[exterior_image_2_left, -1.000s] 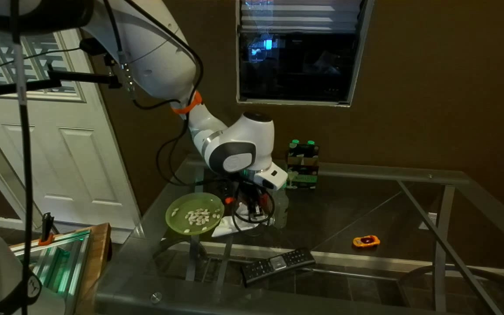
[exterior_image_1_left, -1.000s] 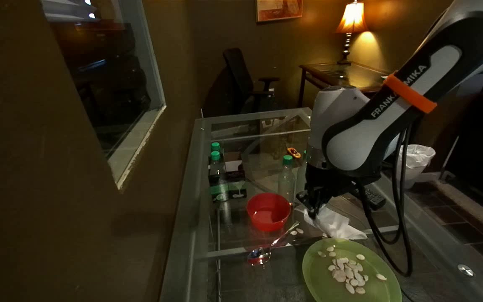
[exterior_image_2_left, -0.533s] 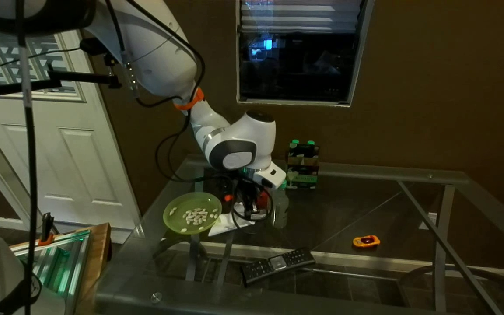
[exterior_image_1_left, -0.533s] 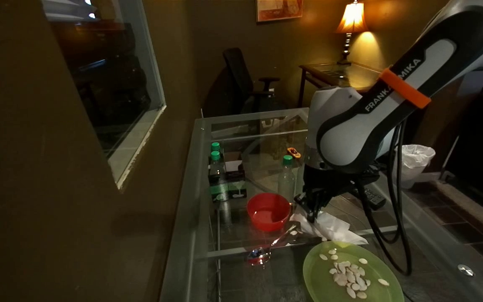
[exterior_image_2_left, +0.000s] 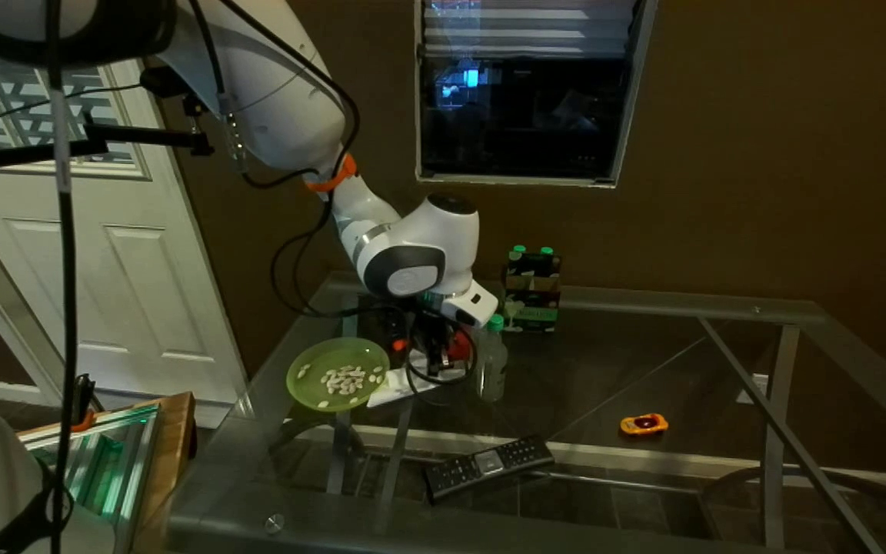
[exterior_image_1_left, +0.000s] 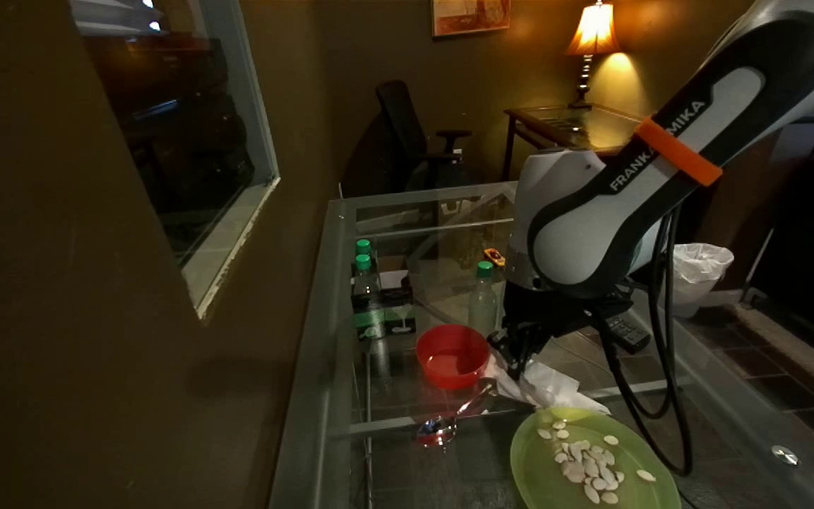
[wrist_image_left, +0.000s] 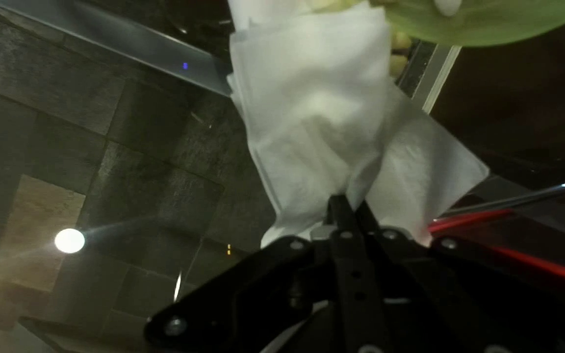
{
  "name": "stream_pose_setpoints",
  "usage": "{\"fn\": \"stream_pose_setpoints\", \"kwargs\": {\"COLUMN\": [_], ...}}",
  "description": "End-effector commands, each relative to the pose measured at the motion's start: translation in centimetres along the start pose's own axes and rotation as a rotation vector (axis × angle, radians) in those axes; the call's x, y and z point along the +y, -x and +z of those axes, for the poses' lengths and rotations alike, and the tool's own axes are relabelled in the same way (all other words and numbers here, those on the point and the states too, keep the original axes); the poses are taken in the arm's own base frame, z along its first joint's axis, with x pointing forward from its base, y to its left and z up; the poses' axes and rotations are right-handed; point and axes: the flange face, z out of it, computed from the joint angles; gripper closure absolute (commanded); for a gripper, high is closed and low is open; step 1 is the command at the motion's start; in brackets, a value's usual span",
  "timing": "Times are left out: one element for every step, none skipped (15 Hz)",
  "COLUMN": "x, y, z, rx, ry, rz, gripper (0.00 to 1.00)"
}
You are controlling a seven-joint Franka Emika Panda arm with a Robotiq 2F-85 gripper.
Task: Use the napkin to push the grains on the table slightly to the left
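Observation:
The white napkin (wrist_image_left: 321, 108) is pinched in my gripper (wrist_image_left: 352, 203), whose fingers are closed on it. The napkin (exterior_image_1_left: 555, 385) lies low over the glass table (exterior_image_1_left: 379, 427), between the red bowl and the green plate. It also shows in an exterior view (exterior_image_2_left: 397, 388). My gripper (exterior_image_1_left: 514, 369) is tilted close beside the red bowl (exterior_image_1_left: 453, 357). A few pale grains (wrist_image_left: 398, 63) show at the napkin's edge beside the plate rim. Any other loose grains are hidden by the napkin.
The green plate (exterior_image_1_left: 534, 488) with pale pieces touches or nearly touches the napkin. A clear bottle (exterior_image_1_left: 482, 307) stands behind the bowl; a shiny spoon lies before it. A remote (exterior_image_2_left: 489, 465), orange toy (exterior_image_2_left: 643, 424) and bottle carrier (exterior_image_2_left: 533, 296) are on the table.
My gripper and the napkin have moved left toward the red bowl in an exterior view. The loose grains near the bowl are now covered. The green plate has shifted slightly away from the bowl.

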Motion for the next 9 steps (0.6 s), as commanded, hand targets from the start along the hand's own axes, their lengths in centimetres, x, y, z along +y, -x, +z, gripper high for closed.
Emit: {"fn": "stream_pose_setpoints", "kwargs": {"x": [-1.9, -2.5, -3.0, -3.5, -4.0, -4.5, -5.0, -5.6, -6.1], "y": [-0.1, -0.1, -0.1, -0.3, -0.4, -0.4, -0.5, -0.6, -0.6], "z": [1.6, 1.7, 1.8, 1.9, 2.0, 2.3, 2.4, 2.7, 2.9], "rx": [-0.011, -0.014, -0.015, -0.014, -0.014, -0.019, -0.022, -0.031, -0.037], "ry": [-0.065, -0.080, -0.085, -0.088, -0.093, -0.104, -0.108, -0.111, -0.116], "rz": [-0.035, -0.046, -0.061, -0.079, -0.094, -0.112, -0.129, -0.157, -0.182], "gripper": [0.99, 0.99, 0.99, 0.99, 0.99, 0.99, 0.99, 0.99, 0.99]}}
